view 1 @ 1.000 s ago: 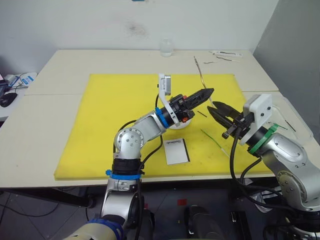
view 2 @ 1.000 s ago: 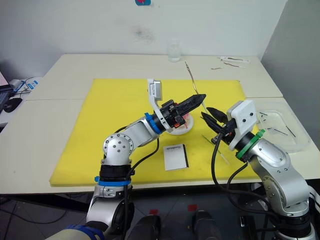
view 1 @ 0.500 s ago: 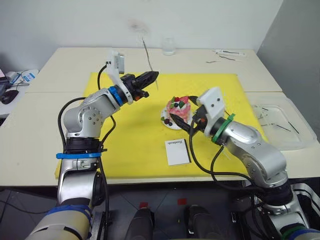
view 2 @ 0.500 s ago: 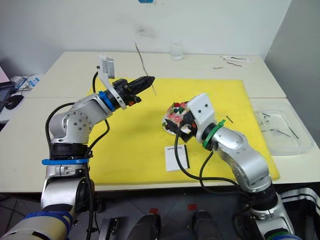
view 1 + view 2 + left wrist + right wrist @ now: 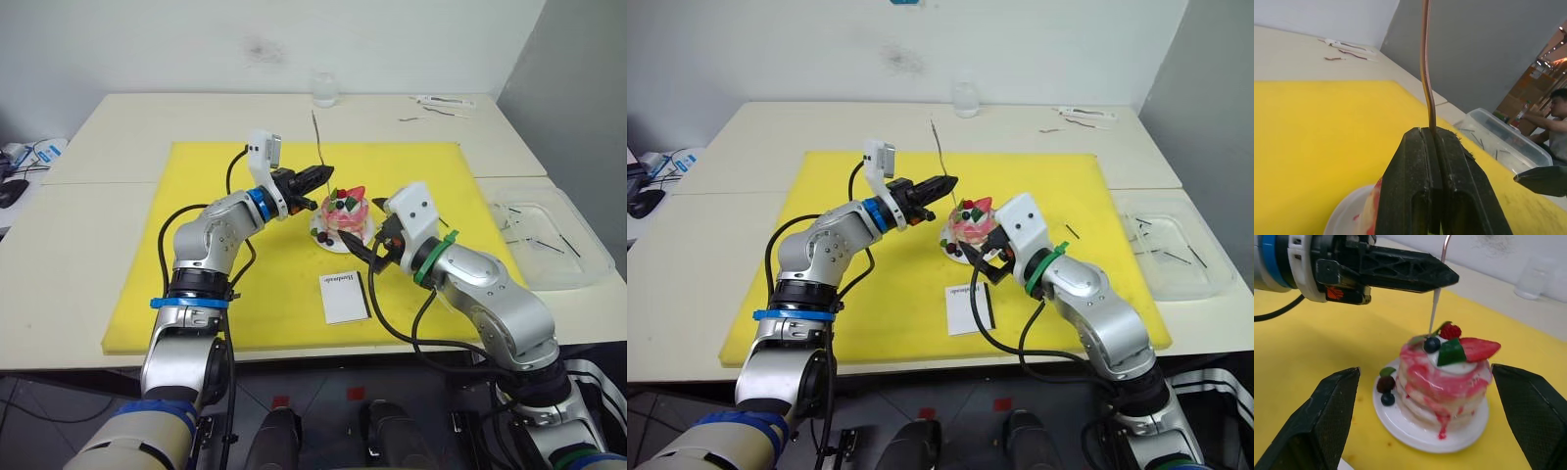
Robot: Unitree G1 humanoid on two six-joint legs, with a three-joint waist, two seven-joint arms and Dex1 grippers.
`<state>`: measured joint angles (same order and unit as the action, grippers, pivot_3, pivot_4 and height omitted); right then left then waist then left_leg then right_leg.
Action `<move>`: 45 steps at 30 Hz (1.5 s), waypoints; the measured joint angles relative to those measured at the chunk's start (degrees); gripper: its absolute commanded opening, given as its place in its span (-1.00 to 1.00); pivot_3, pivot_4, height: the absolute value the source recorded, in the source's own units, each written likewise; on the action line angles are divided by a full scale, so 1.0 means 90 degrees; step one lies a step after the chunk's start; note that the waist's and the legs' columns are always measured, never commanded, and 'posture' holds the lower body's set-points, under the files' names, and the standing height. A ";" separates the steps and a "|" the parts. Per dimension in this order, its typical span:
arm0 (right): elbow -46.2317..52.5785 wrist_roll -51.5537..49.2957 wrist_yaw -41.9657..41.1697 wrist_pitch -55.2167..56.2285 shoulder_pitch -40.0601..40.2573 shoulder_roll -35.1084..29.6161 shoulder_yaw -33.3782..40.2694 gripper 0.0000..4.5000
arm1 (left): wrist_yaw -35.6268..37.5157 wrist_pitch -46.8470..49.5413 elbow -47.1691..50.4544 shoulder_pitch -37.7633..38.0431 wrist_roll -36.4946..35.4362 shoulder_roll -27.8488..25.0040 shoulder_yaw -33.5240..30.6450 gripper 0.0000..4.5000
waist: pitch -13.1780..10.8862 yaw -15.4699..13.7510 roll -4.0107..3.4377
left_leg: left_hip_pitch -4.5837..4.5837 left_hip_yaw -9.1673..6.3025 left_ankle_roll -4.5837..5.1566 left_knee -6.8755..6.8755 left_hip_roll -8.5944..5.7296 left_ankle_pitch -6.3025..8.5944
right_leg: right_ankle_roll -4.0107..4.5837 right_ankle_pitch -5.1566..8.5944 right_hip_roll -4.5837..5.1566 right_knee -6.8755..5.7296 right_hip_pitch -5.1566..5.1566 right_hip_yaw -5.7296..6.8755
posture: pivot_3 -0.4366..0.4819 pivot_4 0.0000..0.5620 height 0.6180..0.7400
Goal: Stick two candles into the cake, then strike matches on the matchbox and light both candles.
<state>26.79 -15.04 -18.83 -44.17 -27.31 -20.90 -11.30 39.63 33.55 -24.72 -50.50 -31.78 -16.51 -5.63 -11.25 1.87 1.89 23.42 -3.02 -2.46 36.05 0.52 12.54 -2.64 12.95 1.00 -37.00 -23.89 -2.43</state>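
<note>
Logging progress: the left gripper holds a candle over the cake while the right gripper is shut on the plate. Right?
Not quite. The right gripper is open, its jaws standing either side of the cake without gripping the plate, as the right wrist view shows. The left gripper does hold a candle over the cake.

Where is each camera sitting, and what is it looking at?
Left eye and right eye views: on the head, looking down at the yellow mat, both arms, the cake and the matchbox.
Left wrist view: looks along the left gripper, shut on a candle.
Right wrist view: looks between the open right gripper fingers at the cake and the left gripper.
Shared: both wrist views show the candle and the cake.
</note>
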 measured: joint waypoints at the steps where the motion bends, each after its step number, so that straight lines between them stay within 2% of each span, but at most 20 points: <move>1: 0.0016 0.0018 0.0015 -0.0001 0.0001 -0.0001 0.0040 0.99 | 0.0017 -0.0031 -0.0046 -0.0001 0.0045 0.0003 -0.0001 -1.00 | 0.0000 -0.0001 0.0000 | 0.0000 -0.0001 0.0000 0.0000 0.0000 0.0000 | 0.0000 0.0000 0.0000 0.0000 0.0000 0.0001 | -0.05 -0.47 1.00; 9: 0.0201 0.0030 0.0029 -0.0092 0.0125 0.0074 0.0143 0.99 | 0.0201 -0.0150 -0.0276 -0.0101 0.0184 -0.0005 -0.0022 -1.00 | 0.0000 -0.0007 0.0000 | 0.0001 -0.0002 0.0000 0.0001 -0.0001 0.0000 | 0.0000 0.0000 0.0000 0.0000 0.0001 0.0001 | -0.05 -0.47 1.00; 19: 0.0237 0.0037 0.0028 -0.0139 0.0146 0.0086 0.0200 0.99 | 0.0247 0.0011 -0.0066 -0.0076 0.0182 -0.0147 -0.0169 -1.00 | 0.0000 -0.0006 0.0000 | 0.0001 -0.0003 0.0000 0.0001 0.0000 0.0000 | 0.0000 0.0000 0.0000 -0.0002 0.0001 0.0002 | -0.05 -0.47 1.00; 45: 0.0233 0.0037 0.0020 -0.0163 0.0109 0.0095 0.0243 0.99 | 0.0248 0.0081 -0.0040 0.0034 0.0201 0.0022 -0.0163 -1.00 | 0.0000 -0.0008 0.0000 | 0.0001 -0.0004 0.0000 0.0003 -0.0001 0.0000 | 0.0000 -0.0001 0.0001 -0.0006 0.0001 0.0003 | -0.05 -0.47 1.00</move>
<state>28.88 -14.70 -18.65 -45.63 -26.33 -20.05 -9.11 41.86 34.29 -25.07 -50.19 -29.97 -16.31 -7.10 -11.25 1.79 1.89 23.43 -3.06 -2.46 36.07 0.51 12.54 -2.64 12.95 1.01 -37.05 -23.88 -2.40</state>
